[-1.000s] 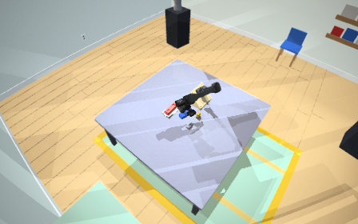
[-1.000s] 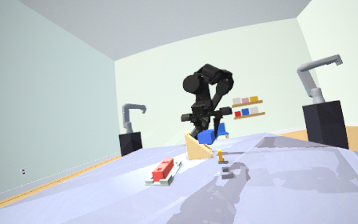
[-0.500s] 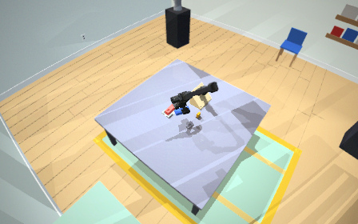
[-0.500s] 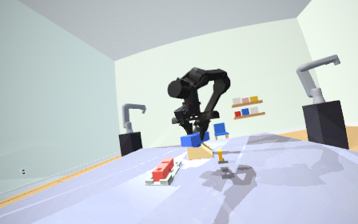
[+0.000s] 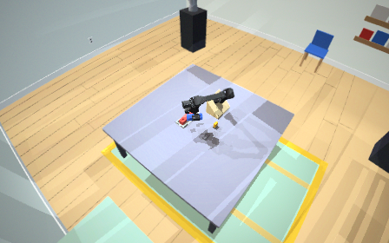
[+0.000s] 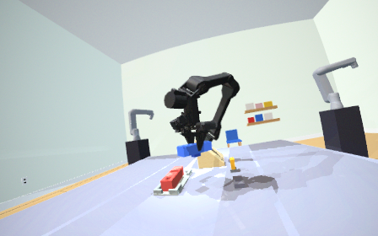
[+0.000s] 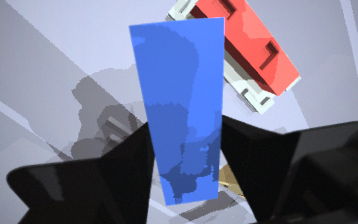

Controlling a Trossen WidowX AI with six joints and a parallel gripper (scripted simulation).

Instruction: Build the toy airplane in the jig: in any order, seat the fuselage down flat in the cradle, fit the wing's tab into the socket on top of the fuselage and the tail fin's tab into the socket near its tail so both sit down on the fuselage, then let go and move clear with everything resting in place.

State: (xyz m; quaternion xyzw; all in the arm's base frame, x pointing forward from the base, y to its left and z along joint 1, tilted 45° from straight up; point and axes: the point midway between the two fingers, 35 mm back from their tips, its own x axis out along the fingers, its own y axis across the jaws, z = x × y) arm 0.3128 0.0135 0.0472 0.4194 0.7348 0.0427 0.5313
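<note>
gripper [image 7: 186, 150] clamped on the blue wing [image 7: 180, 100], carried above the table | red fuselage [image 6: 172, 178] already in the cradle [image 6: 165, 191] | risk: wing looks skewed to the socket, tab could miss and tip

Count of parts on my table [image 5: 226, 174].
One red fuselage [image 6: 172, 178] in one jig [image 6: 168, 191]; one blue wing [image 7: 180, 110]; one yellow tail fin [image 6: 232, 163]; one tan block [image 6: 209, 159]; my one pincer [image 7: 187, 165].
</note>
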